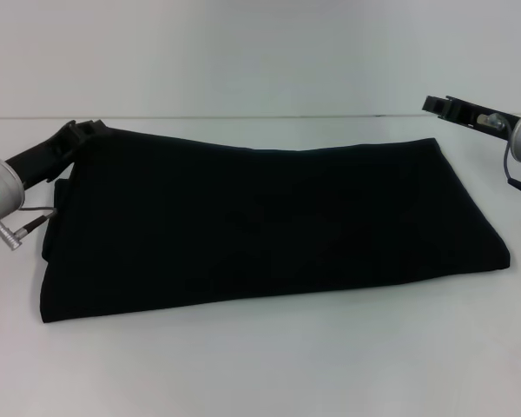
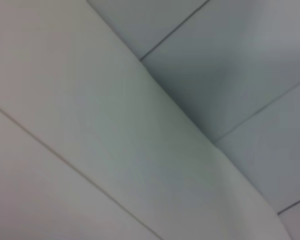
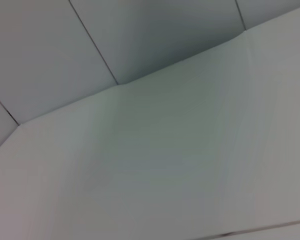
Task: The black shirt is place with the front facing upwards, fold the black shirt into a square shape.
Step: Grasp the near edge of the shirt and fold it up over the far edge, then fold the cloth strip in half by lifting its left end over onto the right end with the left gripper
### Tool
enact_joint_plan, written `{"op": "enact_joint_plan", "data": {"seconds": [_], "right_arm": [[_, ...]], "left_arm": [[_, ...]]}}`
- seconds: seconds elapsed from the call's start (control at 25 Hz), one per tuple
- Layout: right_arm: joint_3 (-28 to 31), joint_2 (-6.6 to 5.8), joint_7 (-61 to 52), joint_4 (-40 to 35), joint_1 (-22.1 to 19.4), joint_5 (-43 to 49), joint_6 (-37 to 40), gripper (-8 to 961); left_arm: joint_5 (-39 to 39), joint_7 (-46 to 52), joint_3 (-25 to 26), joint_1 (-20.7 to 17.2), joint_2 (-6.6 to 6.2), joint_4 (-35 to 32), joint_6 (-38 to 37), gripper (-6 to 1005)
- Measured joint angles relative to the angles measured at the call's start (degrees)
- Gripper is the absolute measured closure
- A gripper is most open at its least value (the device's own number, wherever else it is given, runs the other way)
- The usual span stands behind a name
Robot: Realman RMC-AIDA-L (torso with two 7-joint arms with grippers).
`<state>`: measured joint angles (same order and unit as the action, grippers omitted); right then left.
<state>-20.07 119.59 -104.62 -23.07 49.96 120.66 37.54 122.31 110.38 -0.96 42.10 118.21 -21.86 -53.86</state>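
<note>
The black shirt [image 1: 260,221] lies on the white table [image 1: 269,365] as one long folded band, running from near left to far right, with no lettering showing. My left gripper [image 1: 85,130] is at the band's far left corner, touching or just over the cloth. My right gripper [image 1: 447,108] hovers beyond the far right corner, a little apart from the shirt. Neither wrist view shows the shirt or a gripper.
A white wall [image 1: 243,52] rises behind the table's far edge. The left wrist view and the right wrist view show only pale panels [image 2: 115,150] with thin seams [image 3: 92,42].
</note>
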Motion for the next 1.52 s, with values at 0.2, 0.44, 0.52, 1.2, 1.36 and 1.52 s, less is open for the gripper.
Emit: {"op": "enact_joint_plan", "data": {"seconds": [0.2,0.44,0.52,1.2,1.36,1.52], "right_arm": [[-0.20,0.04,0.21,0.26,0.28,-0.14,-1.01,654],[-0.47,-0.07,0.26,-0.02,-0.90,-1.56,0.79,370],[-0.47,-0.06,0.40,-0.06,-1.13,-1.59,1.09,330],[-7.42,-2.02,30.98,-4.84,-12.64,-4.80,41.27,190],[-9.82,-1.17,35.87,-6.12,-15.11,-4.78,43.66,160],[-11.10,-0.06,42.23,-5.71,-16.73,-4.76,44.81,90]], "left_arm": [[-0.59,-0.18,-0.14,0.02,0.13,0.10,1.53,795],[-0.27,-0.17,-2.07,-0.46,-0.29,1.24,5.57,558],[-0.30,-0.17,-2.42,-0.57,-0.29,1.30,6.66,479],[-0.72,6.48,-6.21,-11.31,-6.82,-2.69,-32.76,219],[-0.61,14.43,-10.63,-16.27,-7.10,-7.51,-35.89,121],[-0.50,19.53,-13.62,-20.02,-6.85,-10.23,-36.86,103]]}}
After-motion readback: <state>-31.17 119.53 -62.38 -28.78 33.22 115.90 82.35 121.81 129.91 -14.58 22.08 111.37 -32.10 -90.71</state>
